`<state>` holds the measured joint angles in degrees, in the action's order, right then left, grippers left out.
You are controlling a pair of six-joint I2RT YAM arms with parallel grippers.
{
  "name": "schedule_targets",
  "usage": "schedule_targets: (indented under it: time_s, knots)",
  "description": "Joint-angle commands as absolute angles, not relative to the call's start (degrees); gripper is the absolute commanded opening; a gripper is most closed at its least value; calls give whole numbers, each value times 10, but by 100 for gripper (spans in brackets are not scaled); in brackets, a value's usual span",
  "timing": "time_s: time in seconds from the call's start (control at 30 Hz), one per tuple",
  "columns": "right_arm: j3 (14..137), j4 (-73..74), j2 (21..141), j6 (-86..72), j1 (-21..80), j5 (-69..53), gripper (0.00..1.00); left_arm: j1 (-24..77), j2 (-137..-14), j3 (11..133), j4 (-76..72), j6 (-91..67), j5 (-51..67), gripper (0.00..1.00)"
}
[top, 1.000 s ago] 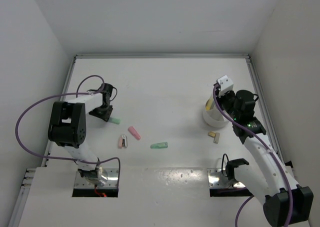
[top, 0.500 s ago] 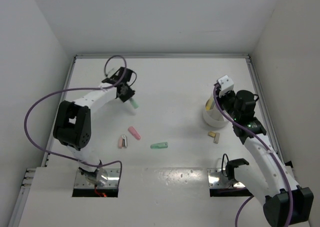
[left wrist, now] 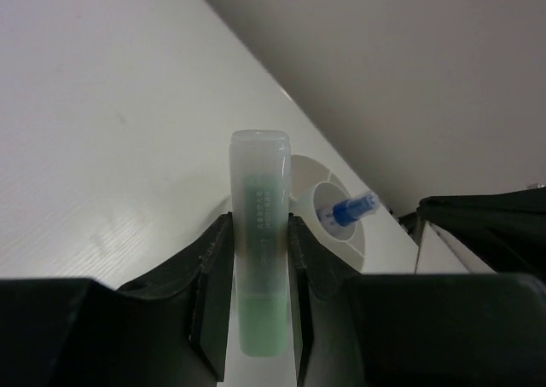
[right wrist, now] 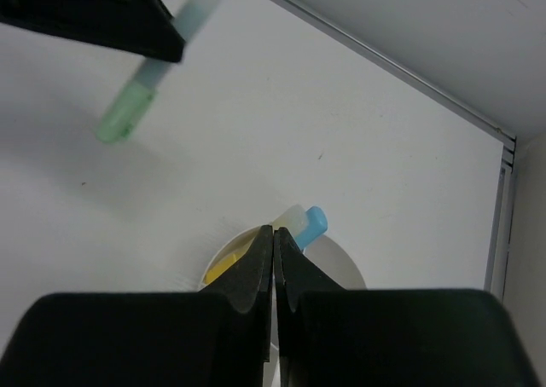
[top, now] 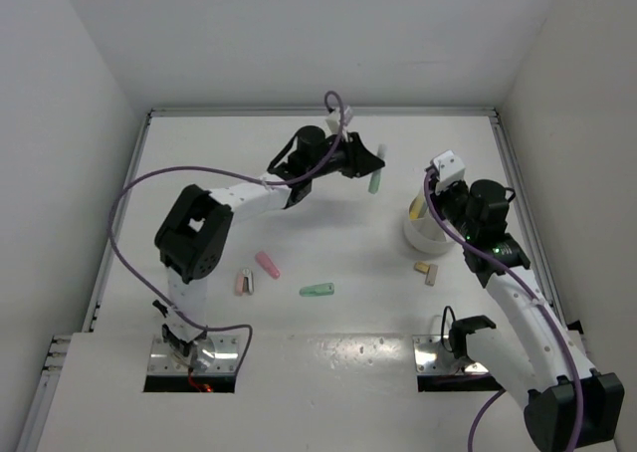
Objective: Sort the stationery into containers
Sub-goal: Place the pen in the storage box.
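White table [top: 328, 223] between pale walls. Left claw [left wrist: 259, 233] pinching green stick [left wrist: 258, 170], raised off table, near white tub [top: 423, 235]. Right claw [right wrist: 273, 233] pressed together over tub, with yellow piece [right wrist: 223, 268] and blue piece [right wrist: 313, 223] inside.

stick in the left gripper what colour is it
Pale green stick with a clear cap; best in the left wrist view.
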<state>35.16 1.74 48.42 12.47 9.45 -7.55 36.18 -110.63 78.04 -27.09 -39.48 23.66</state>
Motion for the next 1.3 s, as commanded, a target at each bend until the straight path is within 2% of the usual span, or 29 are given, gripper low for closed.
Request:
schedule_targets:
  time_s: [0.0, 0.1, 0.37, 0.7, 1.27]
  knots:
    - [345, -14, 483, 132, 91, -89, 0, 388, -1152, 857, -402, -395, 309, 0]
    - [345, -14, 483, 138, 91, -94, 0, 403, -1211, 906, -425, -409, 322, 0]
    - [345, -9, 483, 144, 91, -99, 0, 433, -1278, 939, -510, -454, 322, 0]
    - [345, -9, 483, 144, 91, -94, 0, 444, -1317, 918, -614, -481, 316, 0]
    - [345, -9, 488, 149, 91, -94, 0, 449, -1396, 988, -625, -504, 316, 0]
